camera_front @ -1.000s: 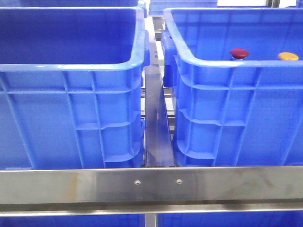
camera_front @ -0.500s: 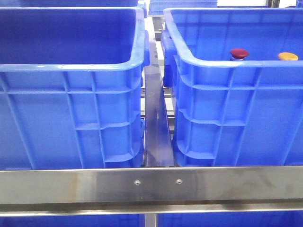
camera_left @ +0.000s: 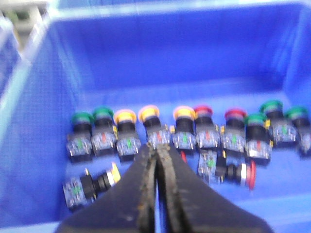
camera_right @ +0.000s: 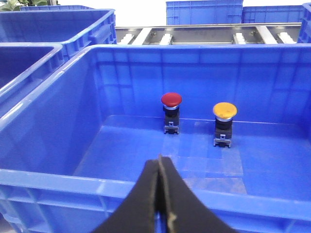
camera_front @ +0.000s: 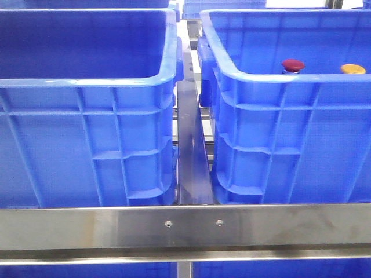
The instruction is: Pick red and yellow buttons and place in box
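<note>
Blue right-hand crate point(camera_front: 278, 133) holds our red button point(camera_right: 171, 100) and yellow button point(camera_right: 224, 111), upright near its far wall. Our right gripper point(camera_right: 159, 160) hovers pinched together, empty. Our left gripper point(camera_left: 156, 150), likewise closed, hangs over blurred, seemingly mixed-colour buttons point(camera_left: 184, 131).

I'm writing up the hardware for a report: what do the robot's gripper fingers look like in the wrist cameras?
Only the fingers show. The left gripper has two dark, nearly black fingers that taper to a point, with rough, worn, brownish inner edges. The right gripper looks the same: matte black tapering fingers with slightly ragged inner edges. No cables, markings or arm segments appear in any view.
</note>
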You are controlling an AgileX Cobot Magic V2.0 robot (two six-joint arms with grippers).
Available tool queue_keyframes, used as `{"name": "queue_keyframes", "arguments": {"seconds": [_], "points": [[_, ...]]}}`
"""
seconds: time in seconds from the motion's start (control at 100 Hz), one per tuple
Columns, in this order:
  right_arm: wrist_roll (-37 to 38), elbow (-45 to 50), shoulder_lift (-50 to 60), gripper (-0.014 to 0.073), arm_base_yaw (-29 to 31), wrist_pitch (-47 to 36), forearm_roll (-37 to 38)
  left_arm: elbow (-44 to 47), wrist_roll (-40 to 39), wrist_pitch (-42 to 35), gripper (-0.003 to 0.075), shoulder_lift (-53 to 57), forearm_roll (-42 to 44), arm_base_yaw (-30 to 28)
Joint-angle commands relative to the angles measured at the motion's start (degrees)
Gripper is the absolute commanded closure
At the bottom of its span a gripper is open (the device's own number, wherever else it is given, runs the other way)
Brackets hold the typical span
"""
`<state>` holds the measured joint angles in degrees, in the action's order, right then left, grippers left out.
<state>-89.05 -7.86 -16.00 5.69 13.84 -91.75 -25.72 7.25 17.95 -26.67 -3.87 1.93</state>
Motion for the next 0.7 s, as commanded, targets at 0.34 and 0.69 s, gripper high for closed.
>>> {"name": "queue_keyframes", "arguments": {"seconds": [0.34, 0.69], "points": [[-0.6, -1.5, -0.3, 0.0664, 0.4, 0.8, -0.7, 15.2, -1.6, -17.5, 0.0740, 15.7, 0.0, -5.3], [-0.6, -1.4, -0.4, 0.0664, 0.4, 1.1, -0.7, 28.8, -6.6, -16.3, 0.0740, 28.2, 2.0, -5.3]]}}
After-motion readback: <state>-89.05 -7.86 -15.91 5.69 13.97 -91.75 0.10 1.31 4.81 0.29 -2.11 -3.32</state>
